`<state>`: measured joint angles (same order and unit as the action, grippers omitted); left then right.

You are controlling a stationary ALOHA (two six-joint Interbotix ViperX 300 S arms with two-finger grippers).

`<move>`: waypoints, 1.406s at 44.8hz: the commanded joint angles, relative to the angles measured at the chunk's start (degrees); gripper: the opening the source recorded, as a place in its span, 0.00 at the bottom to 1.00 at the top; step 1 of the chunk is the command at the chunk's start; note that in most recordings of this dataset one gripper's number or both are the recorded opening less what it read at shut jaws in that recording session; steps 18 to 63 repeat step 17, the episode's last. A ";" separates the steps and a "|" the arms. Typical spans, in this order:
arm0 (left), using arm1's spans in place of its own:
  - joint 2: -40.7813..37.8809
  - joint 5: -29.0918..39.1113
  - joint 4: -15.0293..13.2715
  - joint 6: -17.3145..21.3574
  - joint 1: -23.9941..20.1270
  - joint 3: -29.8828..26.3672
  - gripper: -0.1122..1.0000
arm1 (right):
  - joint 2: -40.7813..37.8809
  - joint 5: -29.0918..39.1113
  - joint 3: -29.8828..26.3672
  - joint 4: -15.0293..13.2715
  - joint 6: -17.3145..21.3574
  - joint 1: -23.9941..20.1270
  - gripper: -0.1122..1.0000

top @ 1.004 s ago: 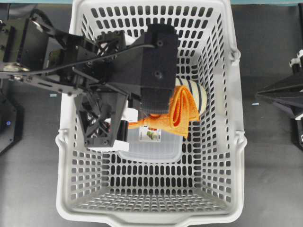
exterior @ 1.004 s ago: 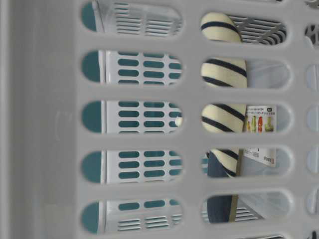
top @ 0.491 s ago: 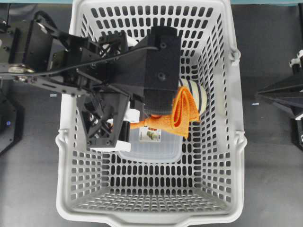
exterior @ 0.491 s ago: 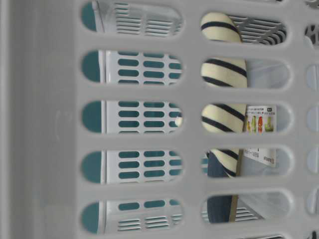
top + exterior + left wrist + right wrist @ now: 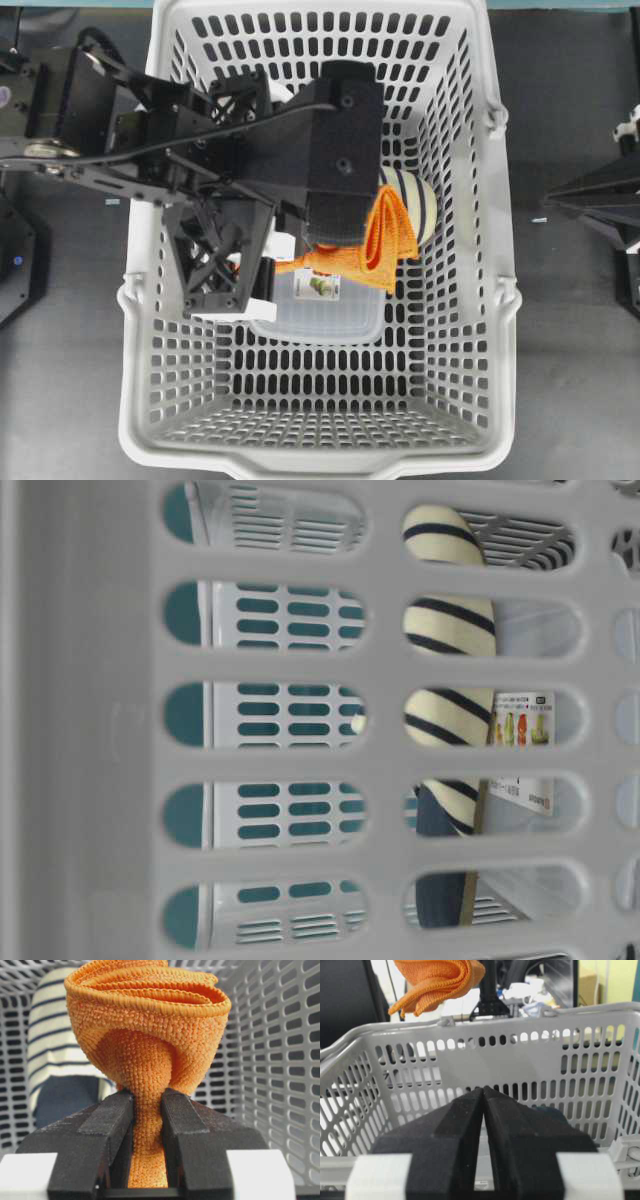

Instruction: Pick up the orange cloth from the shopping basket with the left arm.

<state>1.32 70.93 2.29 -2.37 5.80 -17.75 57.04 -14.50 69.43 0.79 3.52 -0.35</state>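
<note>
Item: orange cloth [image 5: 150, 1055], pinched by my left gripper [image 5: 147, 1110].
Hangs above the shopping basket [image 5: 500, 300]; right gripper [image 5: 483, 1095] closed, empty.

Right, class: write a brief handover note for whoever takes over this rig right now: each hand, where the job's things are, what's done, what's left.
Left hand: shut on the orange cloth, pinched at a bunched end.
Right hand: shut, empty, outside the shopping basket.
Cloth hangs above the basket rim in the right wrist view; striped slipper and clear container remain inside.
Done: grasp and lift.
Left: probably just hold it clear.
</note>
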 commanded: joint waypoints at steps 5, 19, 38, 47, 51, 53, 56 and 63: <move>0.35 -0.18 0.18 -0.26 -0.09 -0.53 0.22 | -0.18 0.35 -0.44 0.26 0.09 -0.09 0.10; -0.09 -0.18 0.18 -0.26 0.00 -0.53 0.22 | -0.18 0.53 -0.44 0.26 0.18 -0.09 0.10; -0.09 -0.18 0.18 -0.26 0.00 -0.53 0.22 | -0.18 0.53 -0.44 0.26 0.18 -0.09 0.10; -0.09 -0.18 0.18 -0.26 0.00 -0.53 0.22 | -0.18 0.53 -0.44 0.26 0.18 -0.09 0.10; -0.09 -0.18 0.18 -0.26 0.00 -0.53 0.22 | -0.18 0.53 -0.44 0.26 0.18 -0.09 0.10; -0.09 -0.18 0.18 -0.26 0.00 -0.53 0.22 | -0.18 0.53 -0.44 0.26 0.18 -0.09 0.10; -0.09 -0.18 0.18 -0.26 0.00 -0.53 0.22 | -0.18 0.53 -0.44 0.26 0.18 -0.09 0.10; -0.09 -0.18 0.18 -0.26 0.00 -0.53 0.22 | -0.18 0.53 -0.44 0.26 0.18 -0.09 0.10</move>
